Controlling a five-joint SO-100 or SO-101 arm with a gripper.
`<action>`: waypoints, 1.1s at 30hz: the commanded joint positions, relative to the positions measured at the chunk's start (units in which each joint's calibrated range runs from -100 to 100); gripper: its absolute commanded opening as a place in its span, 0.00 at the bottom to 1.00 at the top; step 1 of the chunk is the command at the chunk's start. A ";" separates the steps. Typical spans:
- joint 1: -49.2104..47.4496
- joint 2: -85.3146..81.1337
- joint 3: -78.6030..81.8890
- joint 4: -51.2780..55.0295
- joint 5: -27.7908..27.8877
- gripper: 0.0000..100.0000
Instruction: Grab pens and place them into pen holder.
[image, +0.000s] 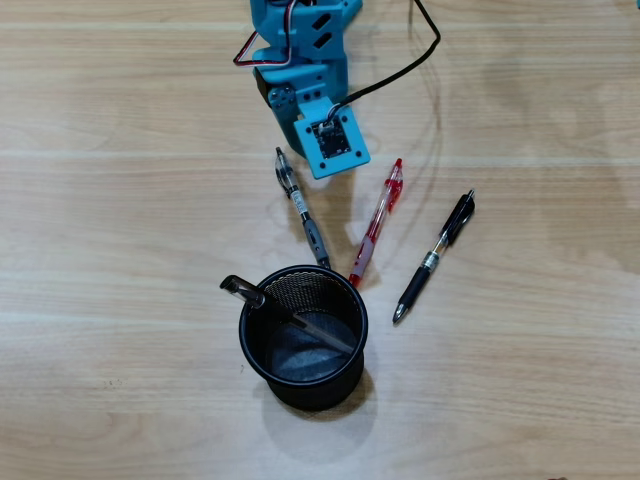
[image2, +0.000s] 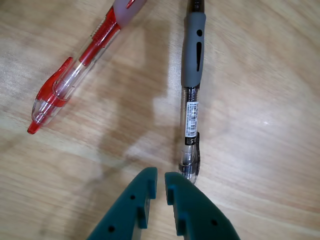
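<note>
The pen holder (image: 300, 395), a black wire-mesh cup, stands at the front middle with one pen (image: 243, 291) leaning inside, its clip end over the left rim. Three pens lie behind it: a clear pen (image: 300, 208), a red pen (image: 377, 222) and a black pen with a silver band (image: 435, 255). The blue arm (image: 310, 80) hangs over the clear pen's far end and hides its gripper from above. In the wrist view the teal gripper (image2: 161, 176) is slightly open with nothing in it, its tips just left of the clear pen's (image2: 192, 95) clip end. The red pen (image2: 75, 80) lies further left.
A black cable (image: 400, 70) runs from the arm's wrist board toward the back right. The wooden table (image: 120, 300) lies bare left and right of the pens in the overhead view.
</note>
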 joint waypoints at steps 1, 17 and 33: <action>0.06 1.72 -4.02 0.28 0.44 0.03; 2.06 15.67 -18.89 7.16 0.24 0.03; 2.33 24.82 -21.59 6.30 0.08 0.22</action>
